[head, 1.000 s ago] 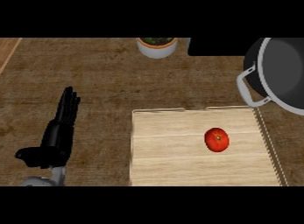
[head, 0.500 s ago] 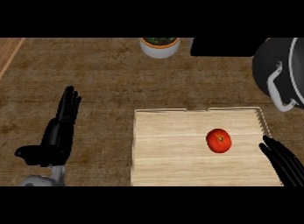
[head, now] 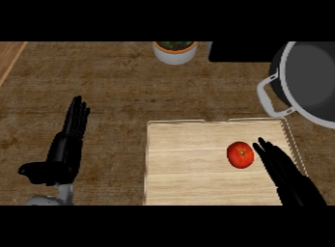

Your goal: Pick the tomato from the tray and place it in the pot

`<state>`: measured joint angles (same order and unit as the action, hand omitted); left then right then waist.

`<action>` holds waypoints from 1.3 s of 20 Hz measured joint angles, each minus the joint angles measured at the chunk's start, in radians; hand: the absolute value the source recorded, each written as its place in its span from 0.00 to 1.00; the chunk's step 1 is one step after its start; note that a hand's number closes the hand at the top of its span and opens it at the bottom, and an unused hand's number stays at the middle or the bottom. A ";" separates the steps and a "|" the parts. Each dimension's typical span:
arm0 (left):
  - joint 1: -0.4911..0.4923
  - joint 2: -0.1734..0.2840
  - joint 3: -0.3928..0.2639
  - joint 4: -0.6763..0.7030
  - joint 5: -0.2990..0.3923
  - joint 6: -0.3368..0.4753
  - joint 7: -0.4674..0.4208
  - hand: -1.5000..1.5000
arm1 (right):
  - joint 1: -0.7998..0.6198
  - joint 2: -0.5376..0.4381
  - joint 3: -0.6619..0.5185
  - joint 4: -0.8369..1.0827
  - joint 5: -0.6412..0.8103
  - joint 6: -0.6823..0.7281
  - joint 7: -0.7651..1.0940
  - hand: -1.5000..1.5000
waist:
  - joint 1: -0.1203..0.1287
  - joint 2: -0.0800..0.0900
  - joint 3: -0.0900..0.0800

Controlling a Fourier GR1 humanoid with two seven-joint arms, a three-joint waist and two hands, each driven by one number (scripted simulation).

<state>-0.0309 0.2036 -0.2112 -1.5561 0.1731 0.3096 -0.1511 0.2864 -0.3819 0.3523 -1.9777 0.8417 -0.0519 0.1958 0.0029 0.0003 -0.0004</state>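
Tomato, round and red (head: 240, 155), lies on the pale wooden tray (head: 184, 164) just beside the straight, spread fingers of the black right hand (head: 287, 176), below the grey metal pot (head: 319, 82), while the open left hand (head: 63, 149) rests on the brown counter (head: 113, 91)

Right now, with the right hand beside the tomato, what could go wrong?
1. The right hand is open, fingers straight, just right of the tomato; a sideways touch could roll it left across the tray.
2. The pot handle faces the tray's corner; a low carry might clip it or the rim.
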 measured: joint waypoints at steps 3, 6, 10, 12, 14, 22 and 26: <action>0.017 -0.007 0.003 -0.039 -0.019 -0.005 0.027 0.50 | -0.026 0.024 -0.011 0.054 0.006 0.010 -0.021 0.00 | -0.001 -0.001 -0.001; -0.002 -0.025 0.021 -0.006 -0.030 -0.015 0.019 0.50 | -0.069 0.051 -0.022 0.095 0.015 0.028 -0.024 0.00 | -0.003 -0.003 -0.003; 0.014 -0.049 0.032 0.001 -0.049 -0.028 -0.005 0.50 | -0.083 0.067 -0.049 0.123 0.026 0.035 -0.046 0.00 | -0.005 -0.005 -0.006; 0.024 -0.047 0.040 -0.017 -0.050 -0.042 0.005 0.50 | -0.085 0.082 -0.048 0.140 0.043 0.030 -0.052 0.00 | -0.005 -0.005 -0.008; 0.035 -0.052 0.039 -0.040 -0.062 -0.039 0.020 0.50 | -0.107 0.107 -0.039 0.151 0.061 0.042 -0.031 0.00 | -0.004 -0.005 -0.006; 0.043 -0.073 0.062 -0.036 -0.082 -0.070 0.013 0.50 | -0.181 0.150 -0.076 0.284 0.098 0.000 -0.101 1.00 | -0.004 -0.007 -0.009; 0.022 -0.081 0.074 -0.004 -0.086 -0.079 0.007 0.50 | -0.207 0.157 -0.088 0.315 0.138 -0.074 -0.155 1.00 | -0.006 -0.006 -0.009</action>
<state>-0.0091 0.1229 -0.1367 -1.5604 0.0874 0.2310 -0.1442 0.0796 -0.2248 0.2646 -1.6627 0.9793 -0.1257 0.0406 -0.0032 -0.0062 -0.0095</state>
